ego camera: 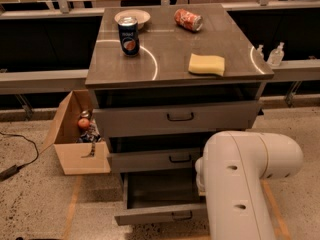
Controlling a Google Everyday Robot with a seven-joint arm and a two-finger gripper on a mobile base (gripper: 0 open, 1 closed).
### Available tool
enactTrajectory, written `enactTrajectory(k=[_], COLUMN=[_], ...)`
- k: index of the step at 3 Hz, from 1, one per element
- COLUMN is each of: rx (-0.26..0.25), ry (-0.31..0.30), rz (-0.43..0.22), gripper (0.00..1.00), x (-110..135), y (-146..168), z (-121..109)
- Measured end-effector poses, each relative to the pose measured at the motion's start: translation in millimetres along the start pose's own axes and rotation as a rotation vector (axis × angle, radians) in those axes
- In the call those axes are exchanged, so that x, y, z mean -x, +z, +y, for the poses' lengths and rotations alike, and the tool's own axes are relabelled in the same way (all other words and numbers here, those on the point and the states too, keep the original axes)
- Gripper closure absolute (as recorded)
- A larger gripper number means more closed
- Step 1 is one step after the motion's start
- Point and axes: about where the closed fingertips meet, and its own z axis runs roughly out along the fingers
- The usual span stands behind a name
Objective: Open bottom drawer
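Note:
The bottom drawer [160,213] is the lowest of three grey drawers and stands pulled out, with its dark inside [160,188] showing. Its small black bar handle [182,216] sits in the middle of the front panel. My gripper [199,180] is at the drawer's right side, above the open drawer and mostly hidden behind my big white arm [245,184]. It is apart from the handle. The middle drawer [155,159] and the top drawer [175,117] are less far out.
The cabinet top [175,54] carries a dark can [129,35], a white bowl [132,17], a red can lying on its side [188,19] and a yellow sponge [206,64]. An open cardboard box [75,134] stands on the floor to the left. A cable [20,156] lies further left.

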Motion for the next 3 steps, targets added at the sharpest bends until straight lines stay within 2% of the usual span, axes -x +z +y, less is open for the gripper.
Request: enactTrajectory(k=[1,3], rx=[-0.04,-0.076], ry=[-0.004,0.007], rz=[-0.008,-0.095], gripper=[1.0,1.0], x=[-5,2], y=[18,52], z=[-10,6])
